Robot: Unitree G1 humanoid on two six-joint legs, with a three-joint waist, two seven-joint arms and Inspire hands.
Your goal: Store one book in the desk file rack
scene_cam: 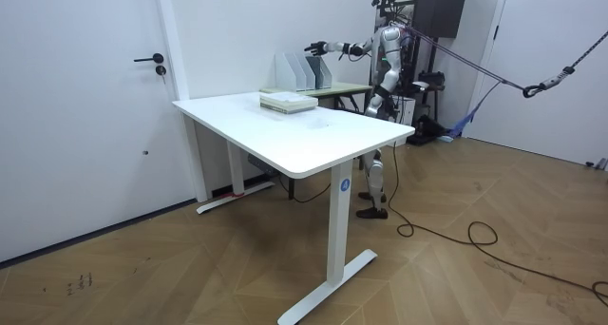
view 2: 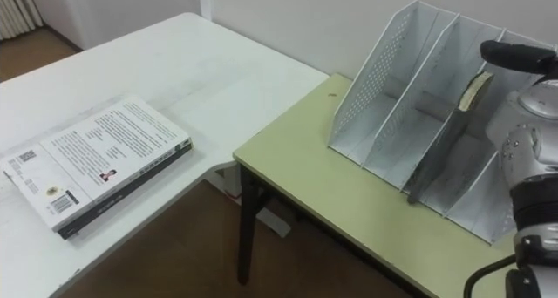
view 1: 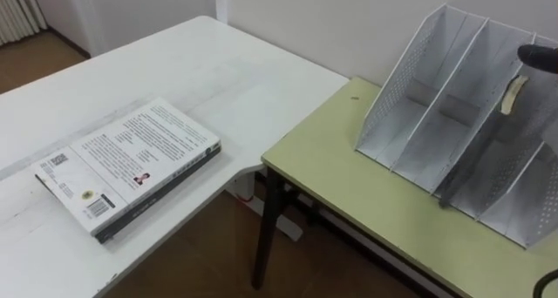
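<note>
The white-covered paperback book [view 1: 131, 167] is laid flat on the white desk [view 1: 200, 63], well apart from the right hand [view 2: 514, 56], which is held unclenched and empty above the white perforated metal file rack [view 2: 384, 89].

On the book [view 1: 131, 163] stood small print and a barcode [view 1: 101, 205], but none of it could be read.

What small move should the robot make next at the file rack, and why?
Probably lift the right hand up and away from the file rack. A thin book seems to stand already in one of its compartments, and the hand, its fingers straight, hovers just above the book's top, apparently not gripping it.
</note>
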